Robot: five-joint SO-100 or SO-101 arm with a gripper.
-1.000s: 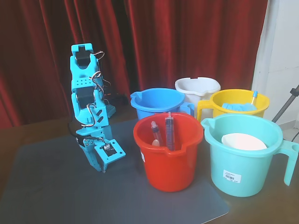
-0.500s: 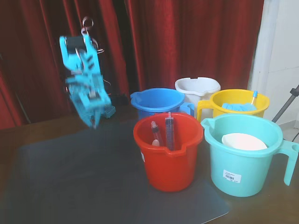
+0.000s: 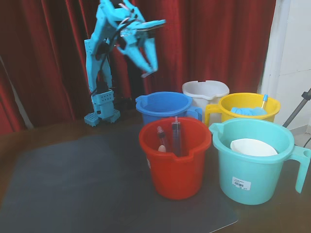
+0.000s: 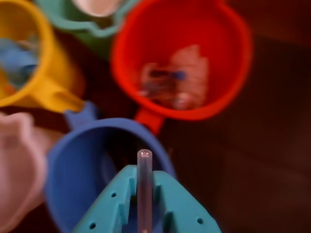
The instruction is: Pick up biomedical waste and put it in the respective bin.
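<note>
While the tube [image 4: 144, 187] sits clamped between the gripper [image 4: 144, 194] jaws, its long axis lies crosswise to the fingers, at the fingertips, in the wrist view (clear or pale, looks like a test tube; can't confirm the type). Jaws are closed on it, tube centred in the slot.

Key relation: the tube tip hangs over the blue bin [image 4: 82, 165], roughly above its near rim and interior in the wrist view. The red bin [image 4: 182, 63] lies further ahead of the tip, yellow bin [image 4: 34, 68] ahead and to the left, white bin [image 4: 17, 170] at the left edge, teal bin [image 4: 92, 24] at the top.

The fixed view agrees: gripper [image 3: 146, 68] is raised high, angled down, well above the blue bin [image 3: 164, 107] and slightly to its left. No contact with anything. Tube itself is too small to make out there.

Other bins in that view: red bin [image 3: 175, 155] in front, holding syringes [image 3: 176, 136]; teal bin [image 3: 252, 160] on the right with a white dish-like item; yellow bin [image 3: 249, 109] with something blue inside; white bin [image 3: 205, 92] at the back.

Judgement: if blue is the target, the move is short, mostly down and slightly forward. Because the tube lies nearer level than upright, it should drop more or less sideways on release. Risk: clipping the near rim if released too early.
</note>
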